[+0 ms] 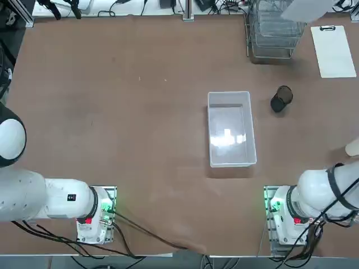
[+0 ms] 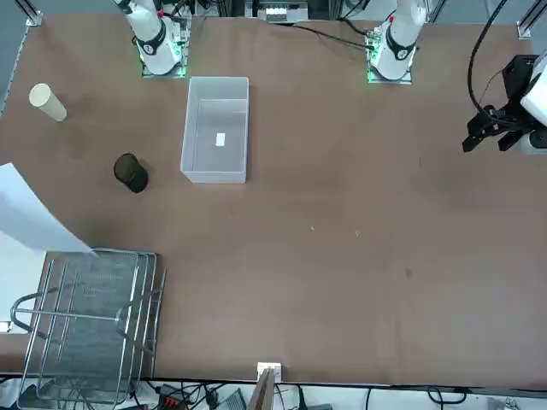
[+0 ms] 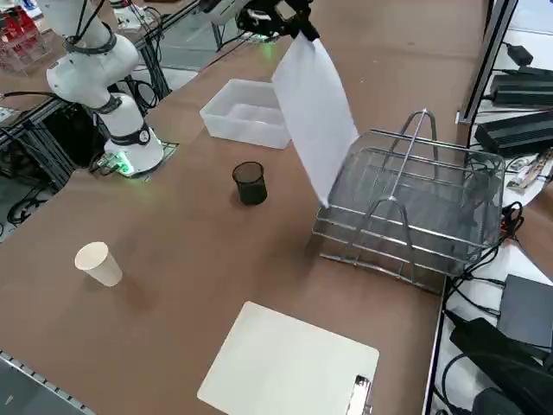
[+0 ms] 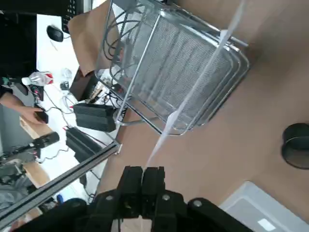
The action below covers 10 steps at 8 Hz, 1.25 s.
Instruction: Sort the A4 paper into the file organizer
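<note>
The A4 paper [image 3: 315, 112] is a plain white sheet hanging almost vertically, its lower edge just over the near rim of the file organizer [image 3: 415, 212]. My right gripper [image 3: 296, 24] is shut on the sheet's top edge, high above the table. The wrist view shows the closed fingers [image 4: 132, 178] pinching the paper [image 4: 203, 77], which is seen edge-on and runs out across the wire-mesh organizer [image 4: 169, 63]. From overhead the paper [image 1: 305, 8] covers part of the organizer [image 1: 272, 33] at the far right of the table. In the front view, the paper [image 2: 26, 213] hangs above the organizer [image 2: 85, 325].
A clear plastic bin [image 1: 231, 129] sits mid-table, and a black mesh cup [image 1: 280, 100] stands between it and the organizer. A white clipboard [image 1: 335, 50] lies at the far right edge. A paper cup [image 3: 99, 264] stands upright near the right edge.
</note>
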{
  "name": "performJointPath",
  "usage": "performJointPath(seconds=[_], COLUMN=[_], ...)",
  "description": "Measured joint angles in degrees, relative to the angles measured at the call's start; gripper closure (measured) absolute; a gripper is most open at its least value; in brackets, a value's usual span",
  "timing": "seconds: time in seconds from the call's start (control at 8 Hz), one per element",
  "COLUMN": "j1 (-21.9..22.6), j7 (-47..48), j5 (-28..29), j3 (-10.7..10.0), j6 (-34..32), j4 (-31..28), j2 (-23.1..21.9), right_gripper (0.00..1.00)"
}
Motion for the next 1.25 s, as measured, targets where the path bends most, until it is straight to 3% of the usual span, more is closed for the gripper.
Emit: performJointPath(seconds=[0.62, 1.25], j1=[0.57, 4.59], j7=[0.83, 1.22], j5=[2.96, 2.98], j3=[1.22, 1.6], j6=[4.34, 12.28], j4=[-0.15, -1.58], j2=[0.28, 1.99], right_gripper=[0.98, 0.98])
